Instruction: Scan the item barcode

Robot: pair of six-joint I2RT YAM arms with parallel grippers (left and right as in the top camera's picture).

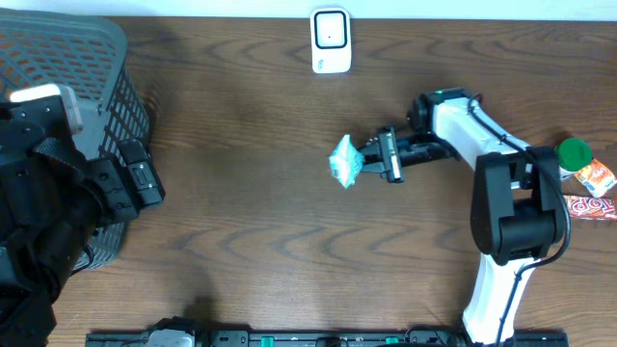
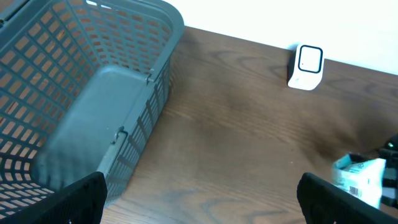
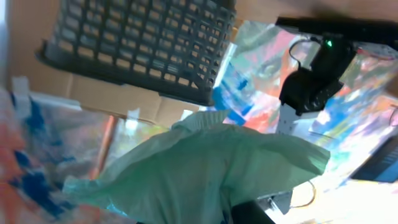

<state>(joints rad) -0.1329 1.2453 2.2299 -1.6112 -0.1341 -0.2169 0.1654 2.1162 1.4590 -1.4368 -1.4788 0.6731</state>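
Teal packet hangs in right pincer mid-table, scanner at far edge.

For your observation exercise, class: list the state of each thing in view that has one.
left gripper: open, empty
right gripper: shut on packet
packet: held, away from scanner
scanner: upright
basket: upright

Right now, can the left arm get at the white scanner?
Probably yes: bare table lies between its open fingers and the scanner; the basket and the packet are off to the sides.
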